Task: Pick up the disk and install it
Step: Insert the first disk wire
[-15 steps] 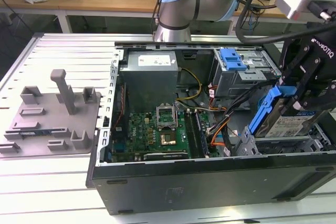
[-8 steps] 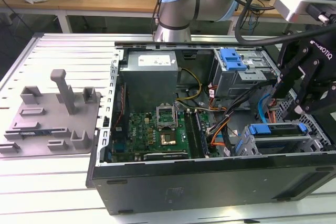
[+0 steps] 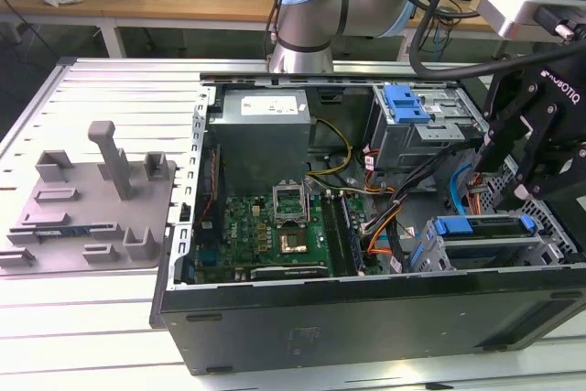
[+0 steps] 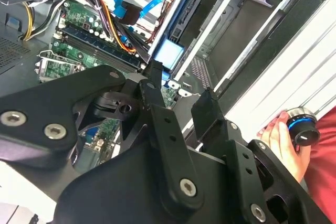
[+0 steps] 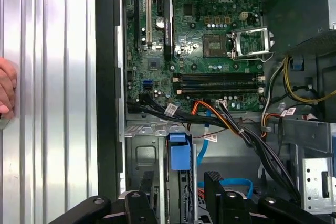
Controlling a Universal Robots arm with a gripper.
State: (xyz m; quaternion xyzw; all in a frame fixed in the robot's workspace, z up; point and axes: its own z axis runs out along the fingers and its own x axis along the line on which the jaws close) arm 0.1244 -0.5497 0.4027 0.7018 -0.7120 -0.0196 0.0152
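Now gripper (image 5: 180,178) spread wide, empty, above PC case (image 3: 366,309); disk (image 3: 481,246) sits in drive bay (image 3: 554,240).

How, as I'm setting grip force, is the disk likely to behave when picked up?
The disk looks like a flat metal slab, so it is probably rigid and heavy for its size. Its blue plastic frame may flex or slip under the gripper more than the metal would. Being flat-sided, it should not roll.
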